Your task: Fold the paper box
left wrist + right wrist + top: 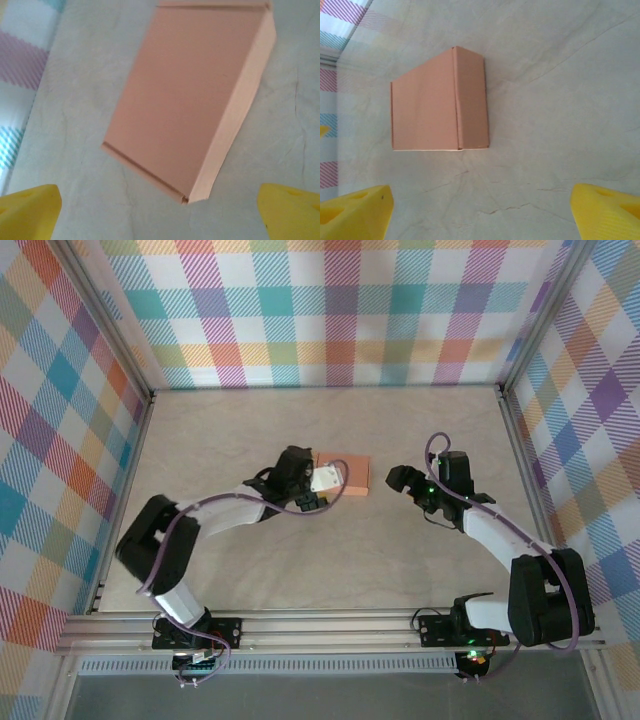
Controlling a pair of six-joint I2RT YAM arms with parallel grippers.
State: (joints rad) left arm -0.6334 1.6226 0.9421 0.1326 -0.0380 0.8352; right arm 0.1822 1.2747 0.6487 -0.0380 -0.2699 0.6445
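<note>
Paper box (352, 476): salmon-orange card, folded into closed flat rectangular box, lying flat on table, mid-workspace, untouched.

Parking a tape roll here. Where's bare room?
Free: the beige tabletop strip between the salmon-orange card box and the plaid back wall, and the near stretch along the aluminium rail. Crowded: the centre, left end effector and right end effector flanking the box.

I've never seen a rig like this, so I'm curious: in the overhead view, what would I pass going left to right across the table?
Black-and-white left robot arm → salmon-orange flat card box → open black right gripper → black-and-white right robot arm.
</note>
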